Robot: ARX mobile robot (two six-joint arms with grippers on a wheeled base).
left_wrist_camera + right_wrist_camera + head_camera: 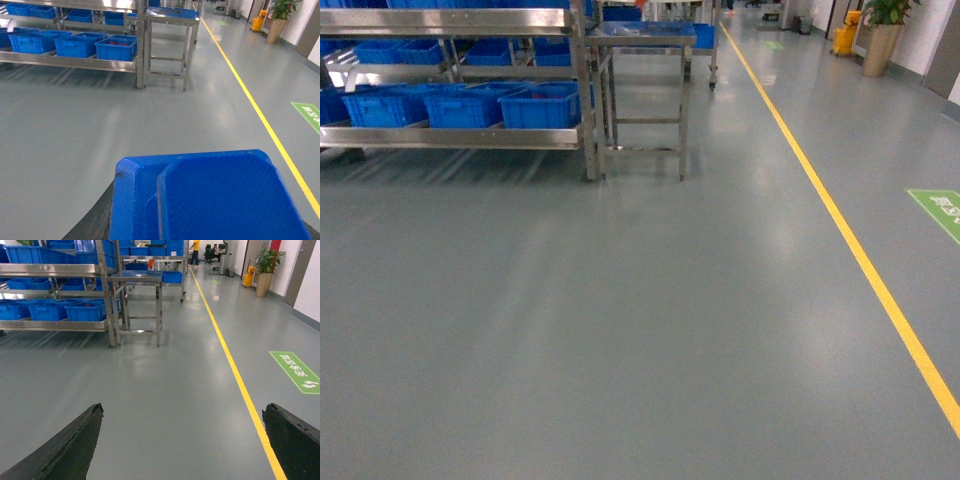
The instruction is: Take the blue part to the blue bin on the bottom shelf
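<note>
Head view: steel rack (585, 90) at upper left on a grey floor (620, 330). On its bottom shelf (450, 137), 3 blue crates (465, 108) in a row, touching or nearly so. Rightmost crate (545, 108), nearest the rack's corner post, showing something red inside. Just right of the rack, a small steel table (640, 40). Well right of the rack, a yellow floor line (840, 225) running away into the distance, with a green floor sign (940, 210) beyond it. Far behind, a potted plant (882, 40) and a yellow mop bucket (844, 40). No gripper visible here.

Left wrist view: blue part (210, 200) filling the lower foreground, well apart from the rack and above the floor. Smooth, angular faces, blurred by closeness. Left gripper (205, 225) apparently clamped on it, with black fingers (92, 222) peeking out at the part's lower left and lower right edges. Rack and crates far off at upper left.

Right wrist view: right gripper (182, 415) spread wide, black fingers (75, 440) at the 2 lower corners, only bare floor between them. Rack at upper left, yellow line to its right, people (195, 247) in the far background.
</note>
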